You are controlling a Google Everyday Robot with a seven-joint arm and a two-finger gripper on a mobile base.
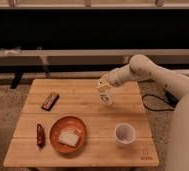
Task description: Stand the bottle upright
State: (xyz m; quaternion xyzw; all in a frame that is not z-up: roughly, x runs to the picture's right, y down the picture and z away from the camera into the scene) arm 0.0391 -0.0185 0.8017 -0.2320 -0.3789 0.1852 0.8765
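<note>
The small, pale whitish bottle point(107, 99) is just right of the frame's centre, over the far part of the light wooden table point(93, 155). Its long axis looks steep and slightly tilted. There is one bottle, one round white cup point(124, 133), one orange plate point(53, 131), one dark rectangular bar point(50, 101) and one slender brown item point(40, 136). The white arm's gripper point(105, 91) is directly over the bottle and touching it; it holds it in the air.

The bottle point(107, 99) is a very small, pale, whitish thing with a rounded outline, held in the air over the far part of the wooden counter point(88, 107), just right of centre. The end effector point(105, 91) is right above it and meets its top, reaching in from the right. The bottle's base is off the counter; whether it is straight or leans cannot be told from this view.
</note>
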